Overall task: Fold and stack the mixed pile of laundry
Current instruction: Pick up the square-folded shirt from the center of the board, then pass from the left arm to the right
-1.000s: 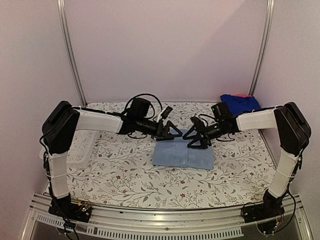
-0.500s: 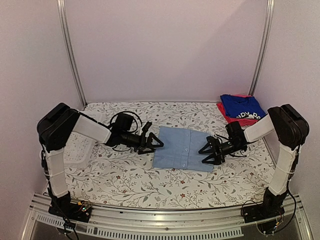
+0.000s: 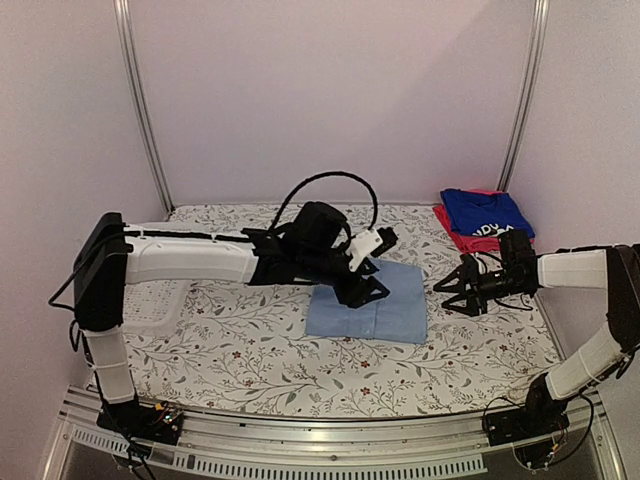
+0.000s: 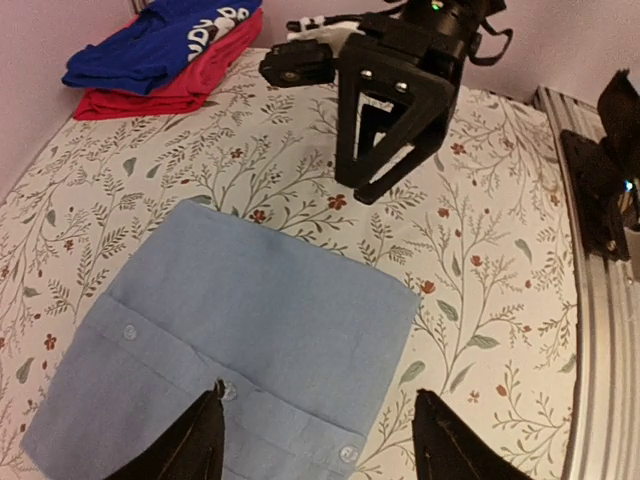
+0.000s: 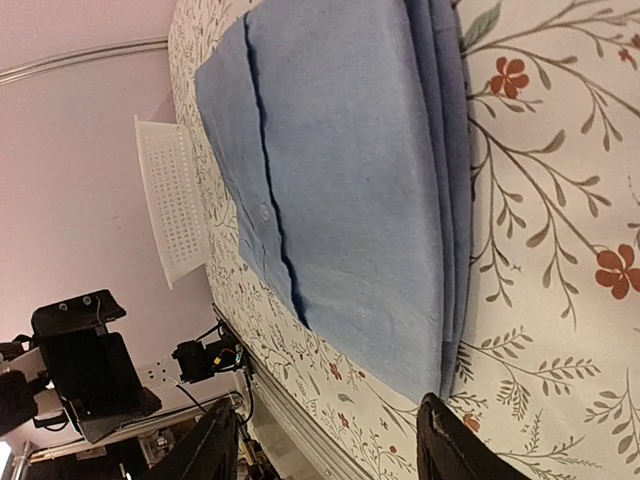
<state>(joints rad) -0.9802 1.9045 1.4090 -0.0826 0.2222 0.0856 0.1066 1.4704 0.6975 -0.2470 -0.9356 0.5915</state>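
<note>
The light-blue shirt lies folded into a flat rectangle at the centre of the counter, button placket up, w/ layered edges showing along its right side; the royal-blue shirt sits folded on top of the red-pink one in the far right corner, well apart from the light-blue shirt.

The left claw hangs over the shirt's far-left part, arm stretched across from the left; its fingers stand apart w/ nothing between them, straddling the placket strip from above; contact w/ the cloth can't be told.

The right claw is low over the floral cover just beside the shirt's right edge, off the cloth, pointing at it; fingers apart, nothing held.

A white perforated basket rests at the counter's left side, partly under the left arm.
</note>
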